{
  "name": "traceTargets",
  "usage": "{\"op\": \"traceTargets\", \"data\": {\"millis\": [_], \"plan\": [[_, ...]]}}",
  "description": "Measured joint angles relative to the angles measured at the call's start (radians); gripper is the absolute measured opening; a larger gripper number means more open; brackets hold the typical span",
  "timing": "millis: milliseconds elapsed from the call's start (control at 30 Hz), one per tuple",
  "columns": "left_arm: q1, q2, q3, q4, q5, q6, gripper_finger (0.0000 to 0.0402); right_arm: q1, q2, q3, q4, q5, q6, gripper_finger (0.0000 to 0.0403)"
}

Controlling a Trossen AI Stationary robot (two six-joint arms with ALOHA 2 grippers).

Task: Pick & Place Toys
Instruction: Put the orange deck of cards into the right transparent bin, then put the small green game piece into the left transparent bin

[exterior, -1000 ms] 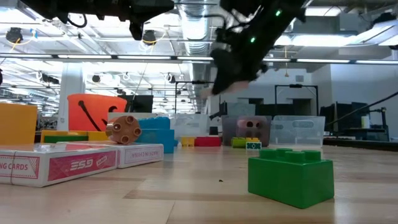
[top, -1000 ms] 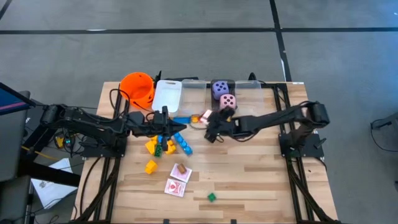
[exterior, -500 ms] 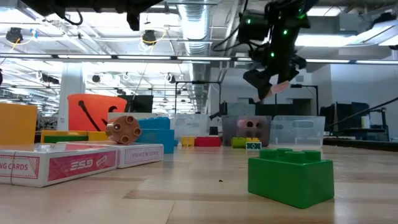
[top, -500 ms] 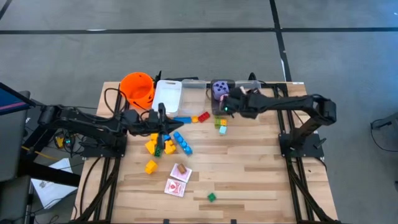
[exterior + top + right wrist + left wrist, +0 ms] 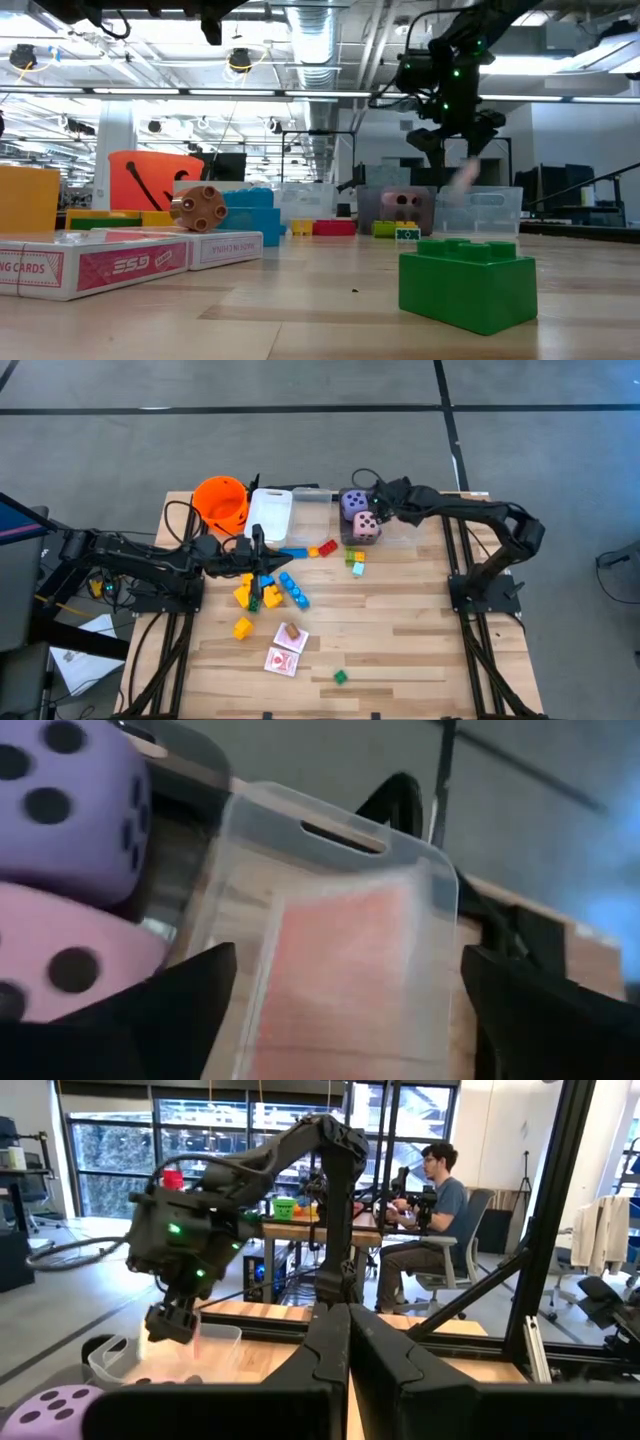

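- The right gripper (image 5: 375,503) hangs above the clear bins at the table's far edge, its fingers (image 5: 170,1000) spread wide and gripping nothing
- Beneath those fingers, in the right wrist view, a reddish blurred card (image 5: 345,970) shows inside the clear bin (image 5: 330,850); whether it lies flat on the bin's floor cannot be told
- In the low view the same card is a pale pink smear (image 5: 462,178) just under the gripper, above the bin's rim
- The purple die (image 5: 353,503) and the pink die (image 5: 366,526) sit touching each other in the neighbouring bin, just beside the gripper
- The left gripper (image 5: 262,552) waits over the cluster of blocks left of the table's centre, its fingers (image 5: 330,1350) pressed together with nothing between them
- Yellow blocks (image 5: 243,595) and blue blocks (image 5: 293,590) lie scattered below it, with a lone yellow block (image 5: 242,628) nearer the front
- A red block (image 5: 327,547) and a small green-and-yellow pair (image 5: 357,563) rest on the wood just in front of the bins
- Two red-patterned packs of playing cards (image 5: 284,660) lie near the front edge, a brown round piece (image 5: 291,630) on the upper one, and a green block (image 5: 340,677) sits alone to their right
- The orange bucket (image 5: 221,501) lies at the far left corner beside a white bin (image 5: 268,515)
- A person (image 5: 430,1200) sits at a desk in the room behind
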Motion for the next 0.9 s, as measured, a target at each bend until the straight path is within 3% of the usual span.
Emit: {"op": "traceTargets", "data": {"millis": [200, 367, 567, 733, 833, 900], "plan": [[0.000, 0.000, 0.000, -0.015, 0.000, -0.002, 0.0000, -0.014, 0.000, 0.000, -0.009, -0.023, -0.076, 0.0343], [0.000, 0.000, 0.000, -0.029, 0.000, -0.002, 0.0000, 0.126, -0.025, 0.000, -0.062, -0.037, -0.127, 0.0350], [0.000, 0.000, 0.000, -0.032, 0.000, -0.002, 0.0000, 0.456, -0.148, 0.002, -0.165, 0.024, 0.025, 0.0380], [0.000, 0.000, 0.000, 0.015, -0.023, 0.000, 0.0000, 0.813, -0.251, -0.009, -0.307, 0.213, 0.381, 0.0398], [0.000, 0.000, 0.000, 0.037, -0.024, 0.000, 0.0000, 1.020, -0.282, -0.113, -0.244, 0.371, 0.591, 0.0398], [0.000, 0.000, 0.000, 0.042, -0.024, 0.000, 0.0000, 1.126, -0.279, -0.230, -0.060, 0.476, 0.665, 0.0399]]}}
